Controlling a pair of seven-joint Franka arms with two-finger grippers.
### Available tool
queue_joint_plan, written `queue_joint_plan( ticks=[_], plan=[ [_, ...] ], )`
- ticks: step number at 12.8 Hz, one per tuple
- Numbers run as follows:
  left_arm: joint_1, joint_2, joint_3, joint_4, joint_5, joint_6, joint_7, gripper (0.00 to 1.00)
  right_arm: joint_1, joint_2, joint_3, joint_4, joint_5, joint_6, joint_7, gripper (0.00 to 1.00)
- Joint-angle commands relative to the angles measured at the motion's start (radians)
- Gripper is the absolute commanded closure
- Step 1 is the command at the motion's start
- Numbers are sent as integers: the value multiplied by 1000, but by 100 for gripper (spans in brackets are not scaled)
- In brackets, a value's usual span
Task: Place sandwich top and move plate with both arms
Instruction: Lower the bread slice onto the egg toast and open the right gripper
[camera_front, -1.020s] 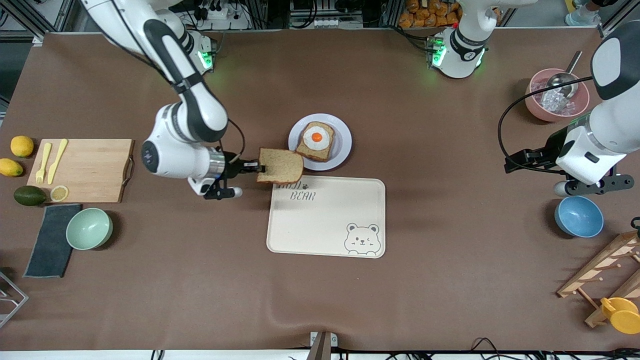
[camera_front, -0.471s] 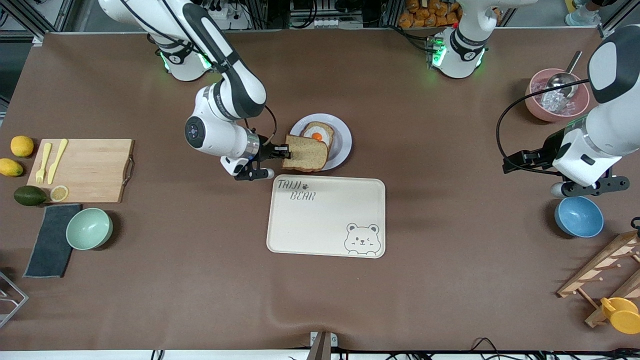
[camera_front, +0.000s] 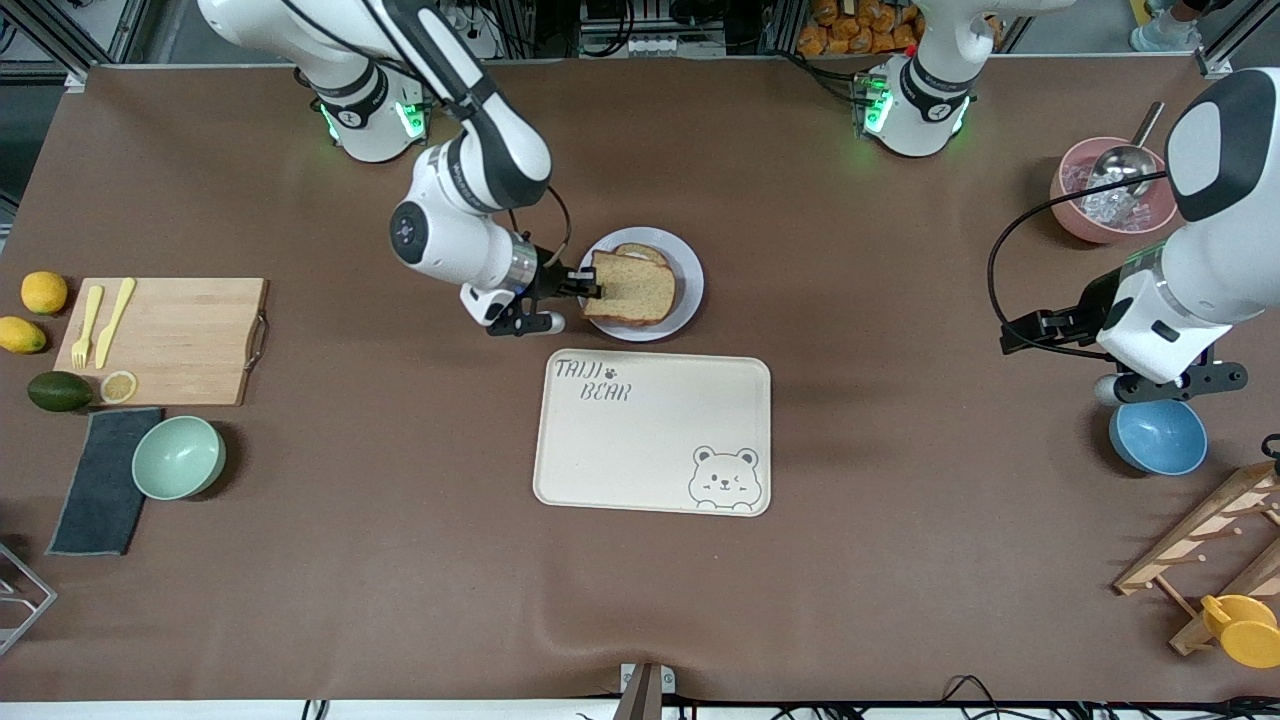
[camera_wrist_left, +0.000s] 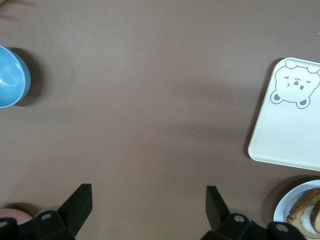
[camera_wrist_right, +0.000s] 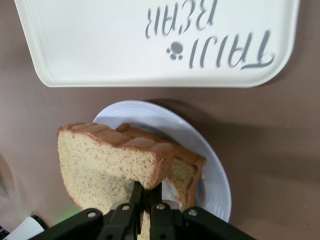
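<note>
The sandwich top (camera_front: 630, 288) now sits over the plate (camera_front: 688, 300), covering the egg toast that showed a second ago, when you held it over the tray's (camera_front: 655, 435) corner. So placing is nearly done; it looks ready for release, though I cannot tell whether it rests fully on the toast. The plate lies mid-worktop, toward the edge where the arm bases stand. Your right gripper (camera_front: 590, 289) reaches in sideways at the plate's rim, fingers (camera_wrist_right: 136, 195) pinched on the slice's crust edge. Your left gripper (camera_wrist_left: 147, 200) waits over bare worktop beside the blue bowl (camera_front: 1158, 436), fingers spread wide and empty.
</note>
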Motion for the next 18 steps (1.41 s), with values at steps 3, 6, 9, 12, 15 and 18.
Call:
queue_joint_plan(
  ticks=[3,6,9,12,15,18],
  plan=[
    [1,-6,0,-11,-15,15,12,0,19,-62,-11,-79,35,17,0,100],
    [-2,-6,-2,-11,-15,17,12,0,21,-75,-11,-99,35,19,1,100],
    [-4,-2,0,-12,-15,18,12,0,41,-70,-11,-99,36,36,3,100],
    [-5,9,0,-11,-15,23,12,0,47,-52,-11,-97,36,62,3,100],
    [-4,9,0,-9,-15,23,12,0,62,-35,-11,-97,36,89,3,100],
    [-1,11,0,-11,-15,23,12,0,82,-21,-11,-93,62,94,3,100]
  ],
)
